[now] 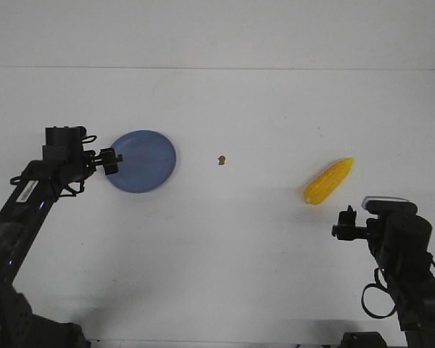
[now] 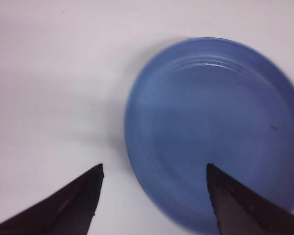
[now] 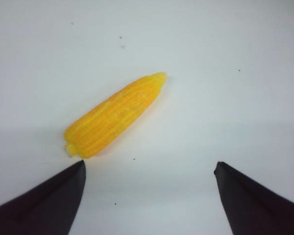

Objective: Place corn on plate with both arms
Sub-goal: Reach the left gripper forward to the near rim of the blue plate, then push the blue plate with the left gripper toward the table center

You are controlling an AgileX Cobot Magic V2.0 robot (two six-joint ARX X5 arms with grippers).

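Both arms are matte black and jointed — the left arm [image 1: 29, 196] carries a pale label strip and thin looping cables; the right arm [image 1: 406, 254] has a silver-white cap and a cable loop — and the fingers [image 2: 73, 205] taper to dark points

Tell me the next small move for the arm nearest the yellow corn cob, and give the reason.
Probably ease the right gripper forward and down until its open jaws straddle the bright yellow tapered corn cob. The cob lies free on the white table, ahead of the fingertips and nearer one of them, nothing gripped yet, while the round periwinkle-blue plate sits by the left gripper.
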